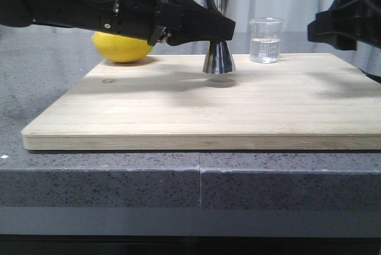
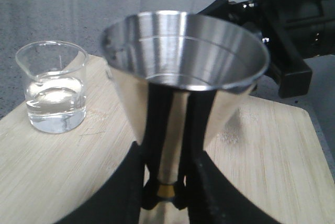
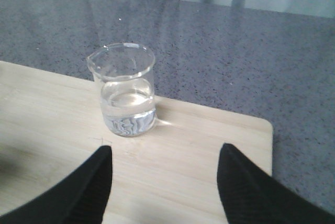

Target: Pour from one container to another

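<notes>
On the pale wooden cutting board [image 1: 202, 109], the receiving cup was gripped and the glass not yet taken.

The left end effector [image 2: 166, 182] was closed on the narrow waist of the tall shiny steel hourglass-shaped jigger [image 1: 219, 58], just above its thin gold band, and in the front view the jigger seemed to hang slightly clear of the board, though the shadow made that hard to judge. The small clear glass beaker [image 3: 125, 90], roughly half full of clear liquid, stood near the board's far edge, beside the jigger but apart from it. The right end effector [image 3: 163, 182] had its fingers spread wide and empty, short of the beaker. I judged the step to be the reach for the beaker; next the right fingers should bracket its wall, close gently, lift and tip its lip over the jigger's open mouth. A yellow lemon [image 1: 122, 47] lay behind the left arm.
</notes>
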